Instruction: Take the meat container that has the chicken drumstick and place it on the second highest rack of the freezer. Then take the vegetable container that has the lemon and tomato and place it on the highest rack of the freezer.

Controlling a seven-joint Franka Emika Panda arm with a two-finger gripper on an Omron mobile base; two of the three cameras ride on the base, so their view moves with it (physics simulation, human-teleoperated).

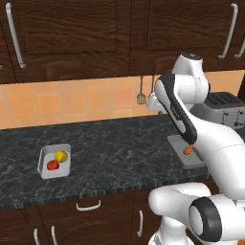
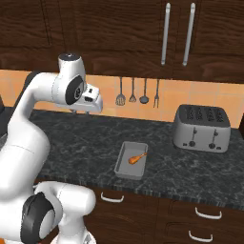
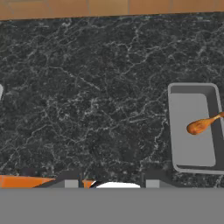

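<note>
Arm raised over the table, nothing held.
Tool (image 3: 112, 181) open, empty, above bare table (image 3: 96, 109) left of meat container (image 2: 130, 160); chicken drumstick (image 2: 137, 157) lies inside it. Toaster (image 2: 202, 127) right of that container; vegetable container (image 1: 54, 161) with lemon (image 1: 61, 155) and tomato (image 1: 52, 165) well left.

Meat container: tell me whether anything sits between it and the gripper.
Nothing visible does. The gripper hangs above bare dark counter, and the meat container with the chicken drumstick lies off to one side, with no object between.

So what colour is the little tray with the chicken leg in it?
Grey. The meat container shows best in the right base view, holding the orange-brown chicken drumstick.
</note>
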